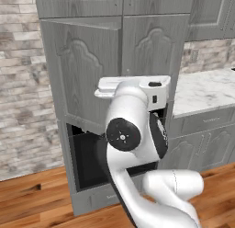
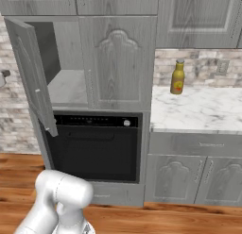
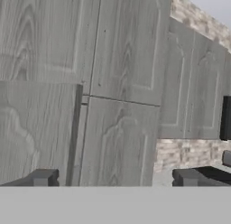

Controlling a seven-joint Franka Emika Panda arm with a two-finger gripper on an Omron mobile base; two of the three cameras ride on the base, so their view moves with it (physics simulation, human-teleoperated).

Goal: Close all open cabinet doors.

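One tall grey cabinet door (image 2: 32, 72) above the oven stands open, hinged on its left and swung out into the room. It also shows as the arched-panel door (image 1: 78, 75) in the left base view. Its neighbour, the right door (image 2: 118, 63), is shut. My gripper (image 3: 115, 179) is open with nothing between its fingertips (image 3: 43, 177). It looks at the cabinet fronts from close by, where the open door's face (image 3: 36, 123) lies at the left and the shut door (image 3: 119, 142) straight ahead. The upper doors (image 3: 131, 42) are shut.
A black oven (image 2: 94, 143) sits below the open cabinet. To the right is a marble counter (image 2: 198, 110) with a yellow bottle (image 2: 177, 77) and shut lower doors (image 2: 172, 181). My white arm (image 1: 128, 130) stands in front of the oven. The floor is wood.
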